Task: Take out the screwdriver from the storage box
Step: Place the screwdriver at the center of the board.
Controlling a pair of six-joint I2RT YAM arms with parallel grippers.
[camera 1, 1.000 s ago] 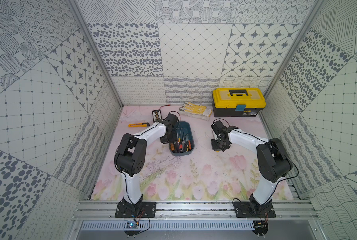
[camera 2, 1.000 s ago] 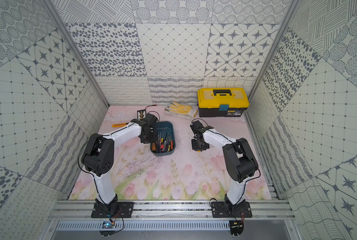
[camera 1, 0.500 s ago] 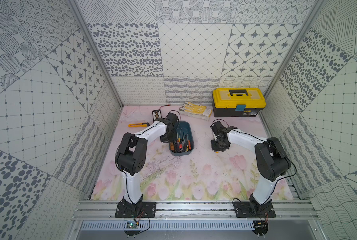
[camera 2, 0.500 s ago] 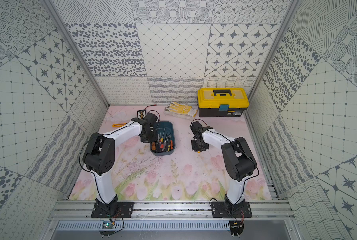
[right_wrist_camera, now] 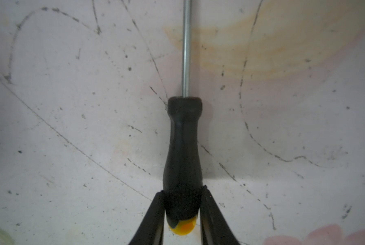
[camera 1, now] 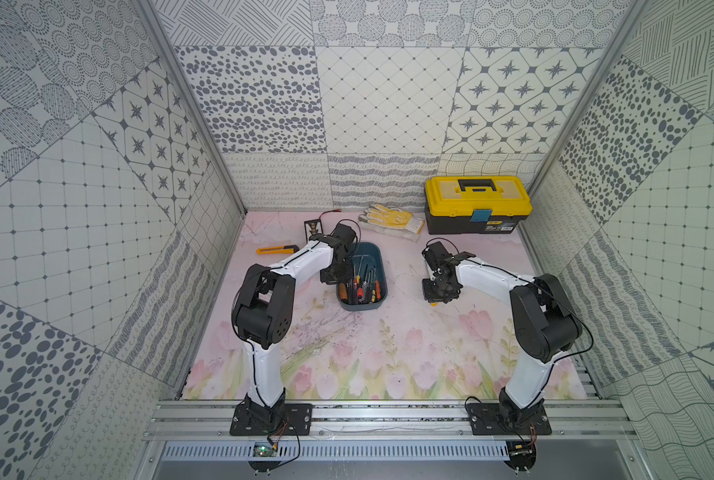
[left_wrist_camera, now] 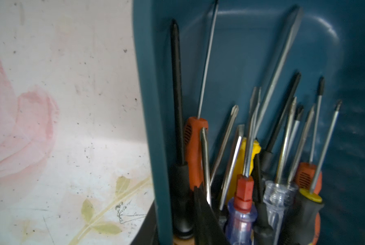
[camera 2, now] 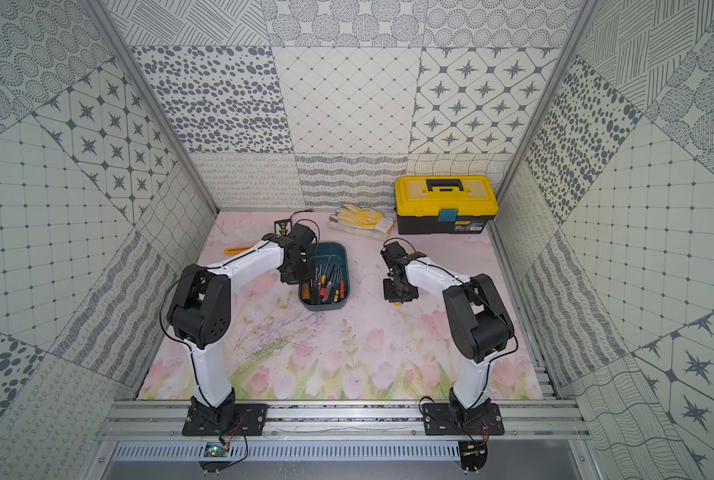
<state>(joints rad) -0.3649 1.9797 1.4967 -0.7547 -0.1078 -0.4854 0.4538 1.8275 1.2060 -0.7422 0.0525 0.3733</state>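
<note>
screwdriver (right_wrist_camera: pixel 182 148) in right pincer (right_wrist_camera: pixel 183 191); toolbox (camera 1: pixel 478 203), gloves (camera 1: pixel 390 218) behind

No writing can be read anywhere; the small label (camera 1: pixel 494 226) on the far-right yellow toolbox (camera 1: pixel 478 199) is too blurred.

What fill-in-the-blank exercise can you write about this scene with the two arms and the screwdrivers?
1. The right gripper is shut on a screwdriver with a ____ handle.
2. The storage box holds several other ____.
3. The toolbox at the back has a ____ lid.
Missing words: black; screwdrivers; yellow.
</note>
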